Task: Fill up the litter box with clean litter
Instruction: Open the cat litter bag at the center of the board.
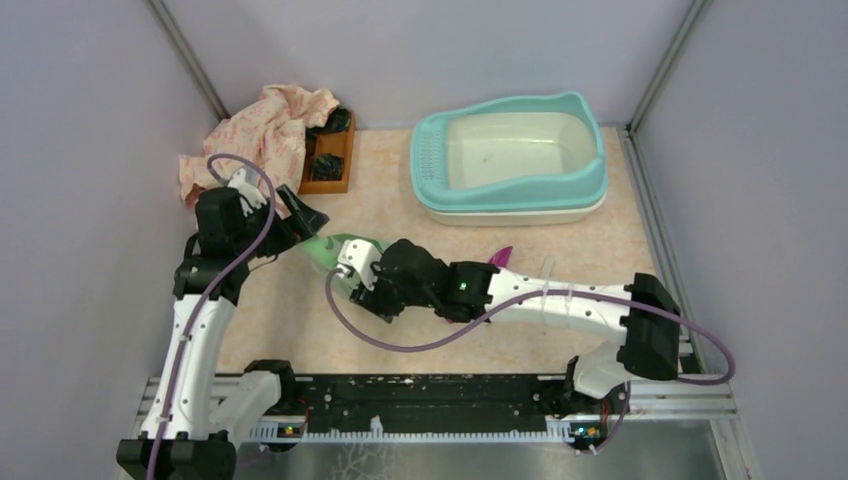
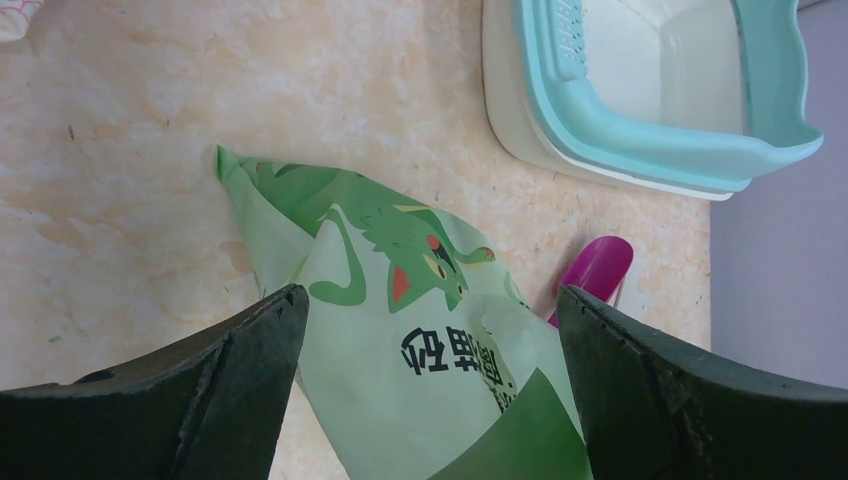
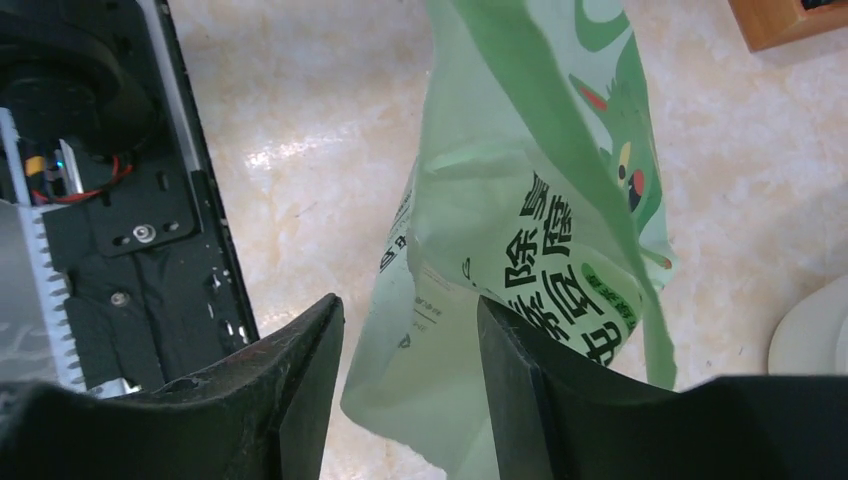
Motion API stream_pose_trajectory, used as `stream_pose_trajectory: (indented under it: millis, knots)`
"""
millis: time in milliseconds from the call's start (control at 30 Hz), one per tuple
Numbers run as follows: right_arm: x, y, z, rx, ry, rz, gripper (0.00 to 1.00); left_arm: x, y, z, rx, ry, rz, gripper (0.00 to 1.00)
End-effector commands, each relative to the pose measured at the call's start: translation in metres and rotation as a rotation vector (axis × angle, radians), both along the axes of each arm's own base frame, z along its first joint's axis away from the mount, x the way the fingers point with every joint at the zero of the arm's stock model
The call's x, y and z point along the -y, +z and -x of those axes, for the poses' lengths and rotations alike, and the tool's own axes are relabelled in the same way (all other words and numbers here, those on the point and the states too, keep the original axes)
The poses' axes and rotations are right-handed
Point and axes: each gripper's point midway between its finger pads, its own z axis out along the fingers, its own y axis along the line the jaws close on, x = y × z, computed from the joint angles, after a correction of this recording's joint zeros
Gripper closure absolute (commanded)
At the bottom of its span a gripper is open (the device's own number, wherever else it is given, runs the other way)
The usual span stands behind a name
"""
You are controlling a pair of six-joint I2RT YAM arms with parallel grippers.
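The left jaws are spread wide, their dark fingers point(image 2: 215, 385) standing on either side of a pale green printed bag point(image 2: 400, 330) without pressing on it. The bag shows a cartoon cat and dark lettering, and one pointed corner reaches away from the jaws across the tabletop point(image 2: 130, 150).

The right jaws are parted about halfway. A loose edge of the same bag hangs in the gap between the fingers point(image 3: 300, 385). It lies against one finger, while a sliver of tabletop shows beside the other, so no grip on it can be seen. The two sets of jaws meet the bag from opposite ends, left of the tabletop's middle.

A purple scoop point(image 2: 595, 275) lies just beyond the bag, partly under the right arm point(image 1: 560, 300) in the top view.

The litter box point(image 1: 520, 182) sits at the far right of the tabletop near the back wall, well apart from both jaws. Its teal rim surrounds a cream-white basin, and its perforated ledge is at the left end.

In the far left corner a brown wooden tray point(image 1: 335, 182) holds dark items, and a pink patterned cloth point(image 1: 265, 130) is draped over its left side.
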Motion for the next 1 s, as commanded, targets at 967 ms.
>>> stream_pose_trajectory:
  millis: [967]
  knots:
    - [0.014,0.045,0.040,-0.056,0.096,-0.103,0.81,-0.004,0.012,-0.015,0.015,0.005,-0.025,0.01]
